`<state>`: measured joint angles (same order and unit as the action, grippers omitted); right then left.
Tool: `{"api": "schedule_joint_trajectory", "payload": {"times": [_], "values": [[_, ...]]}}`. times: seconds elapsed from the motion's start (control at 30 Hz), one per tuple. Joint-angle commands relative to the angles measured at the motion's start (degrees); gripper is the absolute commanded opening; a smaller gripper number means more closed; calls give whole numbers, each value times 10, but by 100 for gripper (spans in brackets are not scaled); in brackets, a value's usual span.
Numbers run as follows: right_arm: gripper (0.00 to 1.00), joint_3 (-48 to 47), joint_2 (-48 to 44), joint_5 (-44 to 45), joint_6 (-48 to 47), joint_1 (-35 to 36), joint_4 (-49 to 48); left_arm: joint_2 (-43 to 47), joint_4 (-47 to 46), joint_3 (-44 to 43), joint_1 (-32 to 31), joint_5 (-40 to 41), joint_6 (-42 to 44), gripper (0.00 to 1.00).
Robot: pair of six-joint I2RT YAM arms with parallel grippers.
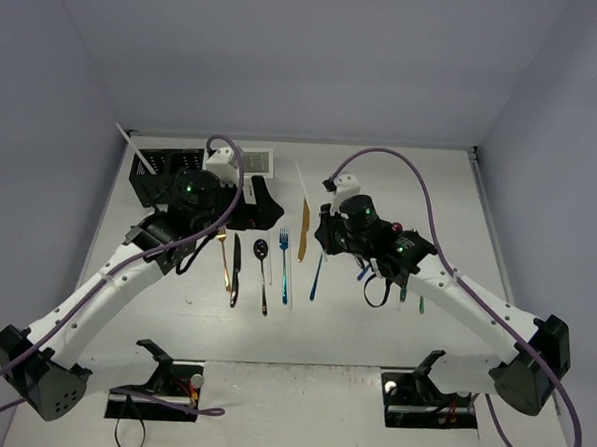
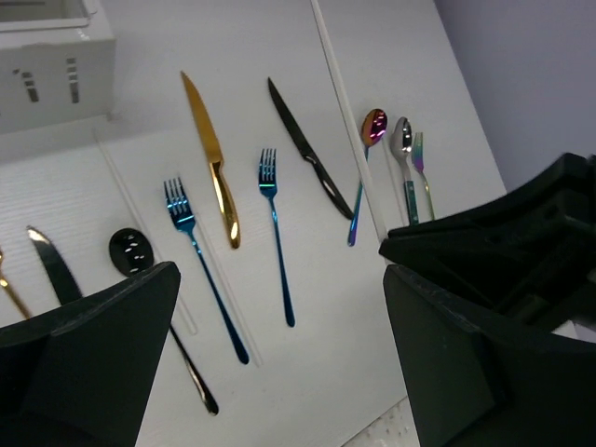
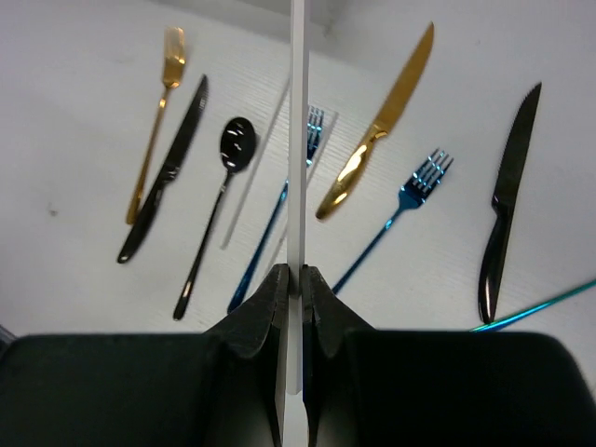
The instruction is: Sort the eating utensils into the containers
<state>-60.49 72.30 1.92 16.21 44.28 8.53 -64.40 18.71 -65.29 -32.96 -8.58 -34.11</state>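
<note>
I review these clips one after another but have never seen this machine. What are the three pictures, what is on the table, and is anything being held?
The overhead picture shows two robot arms bolted at the table's near edge. The other two pictures come from cameras on their wrists, looking past each arm's own tool.

Cutlery lies in a row on the white table: a gold fork, gold knife, black knife, black spoon and blue forks. A black caddy and a white caddy stand at the back.

The right tool is shut on a pale chopstick, seen clamped between its fingers in its wrist picture. The left tool is open and holds nothing.
</note>
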Motion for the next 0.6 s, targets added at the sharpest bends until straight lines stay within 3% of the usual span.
{"api": "schedule_joint_trajectory", "payload": {"times": [0.0, 0.27, 0.53, 0.57], "values": [[0, -26, -36, -12, -12, 20, -17, -28, -106, -46, -23, 4, -30, 90], [0, -34, -63, -40, -13, 35, -35, -78, -157, -73, -59, 50, -38, 88], [0, -29, -69, -45, -9, 36, -48, -123, -165, -94, -81, 80, -52, 64], [0, -28, -68, -45, -9, 36, -49, -128, -169, -95, -82, 78, -57, 54]]}}
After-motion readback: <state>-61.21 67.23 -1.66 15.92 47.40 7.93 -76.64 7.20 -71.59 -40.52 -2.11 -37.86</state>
